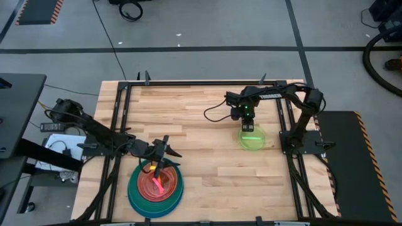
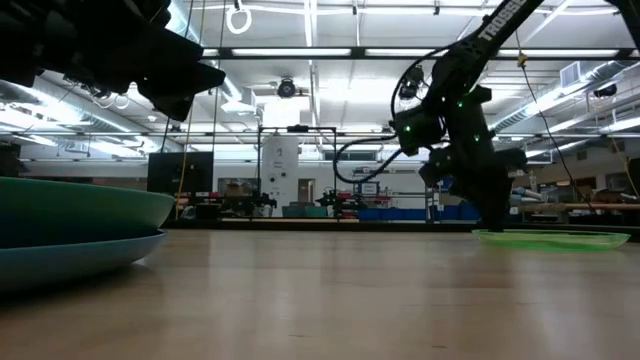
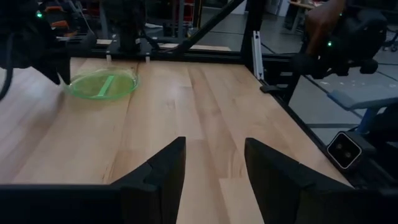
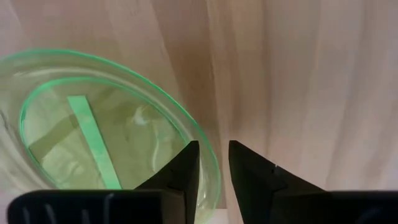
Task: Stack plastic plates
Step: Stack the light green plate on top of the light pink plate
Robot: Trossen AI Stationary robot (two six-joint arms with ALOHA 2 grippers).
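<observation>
Right gripper, fingers parted, straddles the green plate rim: lower squarely before closing (thin rim slips easily). Left gripper hangs spread above the stack.

A light wooden table of butcher-block planks is seen, framed along its edges by dark metal rails. Two things are carried directly on it. Near the left front corner a large blue plate is set on the wood as the base of a stack of plates. Well apart from it, towards the right side, a small translucent green plate is laid flat on the boards.
</observation>
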